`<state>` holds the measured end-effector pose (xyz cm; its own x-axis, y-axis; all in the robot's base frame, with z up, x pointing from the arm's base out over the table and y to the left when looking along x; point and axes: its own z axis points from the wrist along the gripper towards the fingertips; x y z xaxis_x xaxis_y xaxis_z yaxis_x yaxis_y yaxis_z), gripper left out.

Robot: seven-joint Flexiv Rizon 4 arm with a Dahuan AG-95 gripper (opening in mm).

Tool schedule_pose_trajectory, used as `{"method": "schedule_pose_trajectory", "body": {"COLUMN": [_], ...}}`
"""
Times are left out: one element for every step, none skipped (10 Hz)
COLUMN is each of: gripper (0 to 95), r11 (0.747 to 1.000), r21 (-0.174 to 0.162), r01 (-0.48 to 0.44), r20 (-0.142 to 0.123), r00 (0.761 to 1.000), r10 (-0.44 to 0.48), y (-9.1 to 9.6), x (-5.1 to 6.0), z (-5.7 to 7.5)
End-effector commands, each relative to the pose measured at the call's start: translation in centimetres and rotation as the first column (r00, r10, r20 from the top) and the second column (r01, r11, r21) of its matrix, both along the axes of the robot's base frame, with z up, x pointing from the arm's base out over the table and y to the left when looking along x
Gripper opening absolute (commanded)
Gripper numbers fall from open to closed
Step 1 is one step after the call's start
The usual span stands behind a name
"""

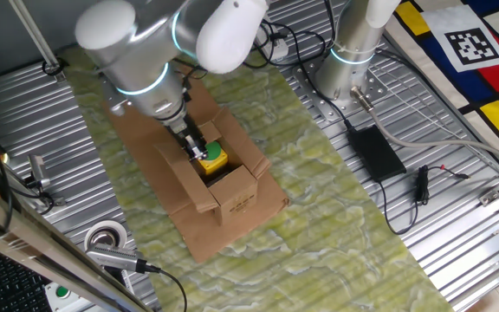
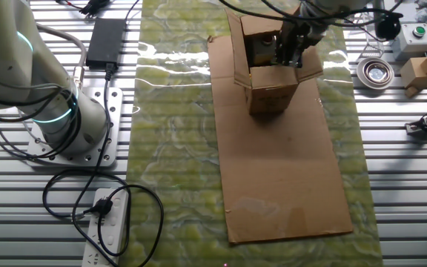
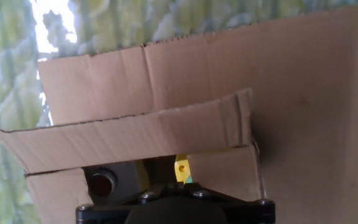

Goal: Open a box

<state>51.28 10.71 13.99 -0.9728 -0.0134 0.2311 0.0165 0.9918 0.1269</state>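
Observation:
The box [image 1: 236, 198] is a small brown carton standing on a large flat cardboard sheet [image 1: 189, 236], with its top flaps spread open. A yellow and green object [image 1: 213, 157] lies inside it. My gripper [image 1: 199, 151] reaches down into the open top beside that object, and its fingers look pressed together with nothing held. In the other fixed view the box [image 2: 273, 96] has its flaps splayed outward and the gripper [image 2: 288, 50] is at its mouth. The hand view shows a box flap [image 3: 135, 134] close up, a bit of the yellow object [image 3: 181, 168], and only the gripper body.
A second arm's base [image 2: 58, 126] stands on the ribbed metal table. A black power adapter [image 1: 375, 152] and cables lie beside the green cloth [image 1: 319, 199]. A tape roll [image 1: 104, 236] is near one edge. A power strip [image 2: 106, 237] lies near the arm base.

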Motion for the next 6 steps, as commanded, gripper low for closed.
{"method": "schedule_pose_trajectory", "body": {"gripper": [0.0,0.0,0.0,0.0,0.0,0.0], "r11": [0.997,0.993,0.99,0.987,0.985,0.984], "r21": [-0.036,-0.051,-0.051,-0.052,-0.048,-0.044], "r01": [-0.067,-0.105,-0.128,-0.149,-0.164,-0.174], "r20": [0.0,0.0,0.0,-0.001,-0.002,-0.004], "r00": [0.998,0.994,0.992,0.989,0.986,0.985], "r10": [0.067,0.106,0.128,0.149,0.164,0.174], "y": [-0.3,-0.9,-1.5,-2.1,-2.9,-3.3], "x": [0.0,0.2,0.3,0.4,0.5,0.5], "z": [0.1,0.1,0.3,0.3,0.5,0.7]}}
